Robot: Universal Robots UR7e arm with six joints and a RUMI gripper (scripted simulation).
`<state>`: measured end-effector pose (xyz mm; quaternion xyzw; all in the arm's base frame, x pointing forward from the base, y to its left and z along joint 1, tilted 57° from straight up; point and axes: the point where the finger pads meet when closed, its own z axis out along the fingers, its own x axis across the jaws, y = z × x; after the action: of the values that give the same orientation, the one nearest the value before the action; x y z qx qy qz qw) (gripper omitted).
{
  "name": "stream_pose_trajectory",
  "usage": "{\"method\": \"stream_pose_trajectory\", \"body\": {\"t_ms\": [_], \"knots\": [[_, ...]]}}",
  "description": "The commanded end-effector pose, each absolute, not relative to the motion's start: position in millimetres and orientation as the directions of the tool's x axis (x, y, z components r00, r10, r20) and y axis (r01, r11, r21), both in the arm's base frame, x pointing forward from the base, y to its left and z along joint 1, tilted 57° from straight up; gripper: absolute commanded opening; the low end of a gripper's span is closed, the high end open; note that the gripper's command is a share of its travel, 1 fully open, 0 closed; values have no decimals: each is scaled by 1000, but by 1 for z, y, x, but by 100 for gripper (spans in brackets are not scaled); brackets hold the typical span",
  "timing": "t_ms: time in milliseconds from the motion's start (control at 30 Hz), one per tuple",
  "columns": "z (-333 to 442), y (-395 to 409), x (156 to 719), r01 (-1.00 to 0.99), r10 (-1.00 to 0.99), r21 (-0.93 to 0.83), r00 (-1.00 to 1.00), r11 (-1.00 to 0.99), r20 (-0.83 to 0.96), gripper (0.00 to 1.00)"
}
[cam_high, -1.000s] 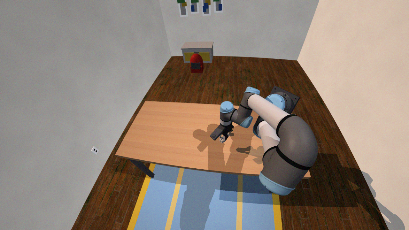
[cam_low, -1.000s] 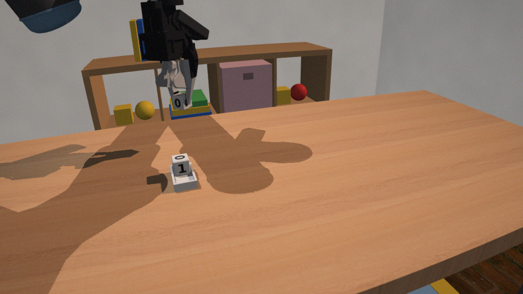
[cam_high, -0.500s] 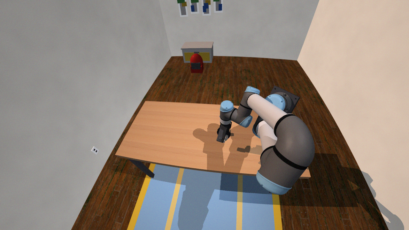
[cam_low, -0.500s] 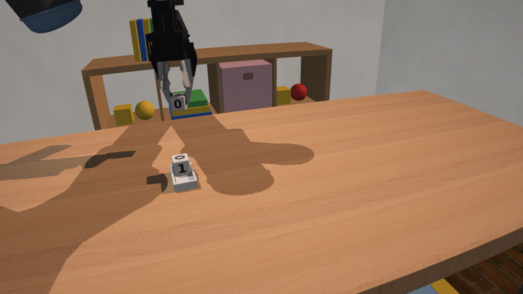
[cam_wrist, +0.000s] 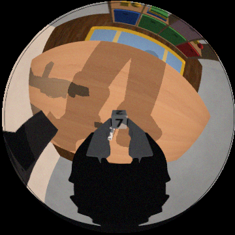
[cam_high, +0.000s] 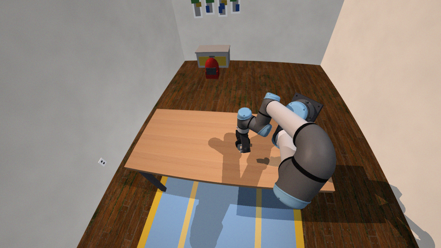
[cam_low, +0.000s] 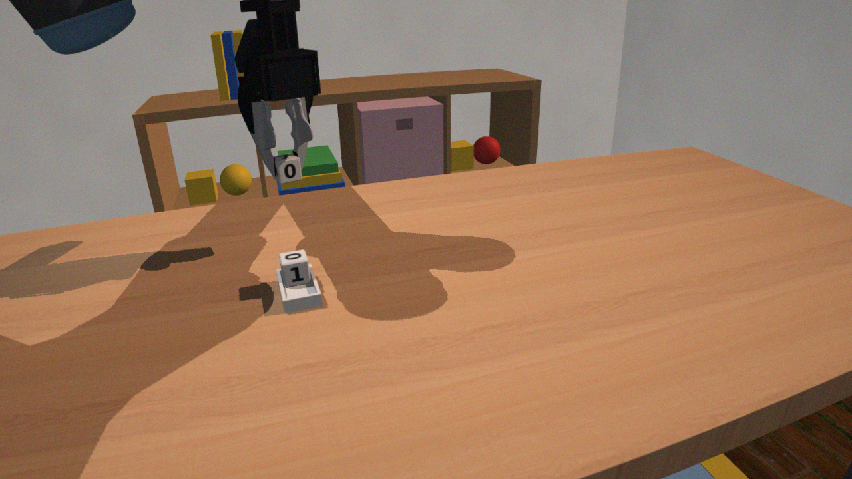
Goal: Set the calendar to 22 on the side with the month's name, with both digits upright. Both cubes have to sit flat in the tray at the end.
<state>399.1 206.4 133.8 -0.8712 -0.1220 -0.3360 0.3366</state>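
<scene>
table: wooden top, big arm shadows across the middle and the 9 o'clock side in the exterior view
tray: small and white, on the table near centre, one slot filled, slot at the near end bare
cube in tray: sits in the far slot, shows 1 toward the exterior camera and 0 on top
shelf unit: behind the table at 12 o'clock in the exterior view, low and wooden
stuff on shelf: yellow block and yellow ball at 10 o'clock, green block on a flat stack, pink box, red ball toward 1 o'clock, upright books on the top board
in the way: nothing between the held cube and the tray, just open air straight down; shelf clutter only lines up behind the gripper, well apart from it
arm: bends over the table edge from its base plate at 2 o'clock in the top view
room bits: red thing in front of a small cabinet by the far wall, blue rug with yellow stripes under the near table edge
gripper: high above the table, pointing down, roughly over the tray
jaws: narrow gap, pinching the second cube from both sides
fingers: grey, tips flat against the cube's side faces
held cube: clear of the table, 0 facing the exterior camera; wrist view shows 7 on the face toward the palm
</scene>
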Motion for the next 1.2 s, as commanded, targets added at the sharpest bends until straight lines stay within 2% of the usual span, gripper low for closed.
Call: {"method": "stream_pose_trajectory", "body": {"t_ms": [0, 567, 1167], "knots": [[131, 205, 398, 562, 106, -399, 663, -724, 741, 11], [120, 198, 395, 812, 441, 8, 309, -583, 843, 11], [111, 191, 395, 869, 628, 325, -21, -374, 778, 11]]}}
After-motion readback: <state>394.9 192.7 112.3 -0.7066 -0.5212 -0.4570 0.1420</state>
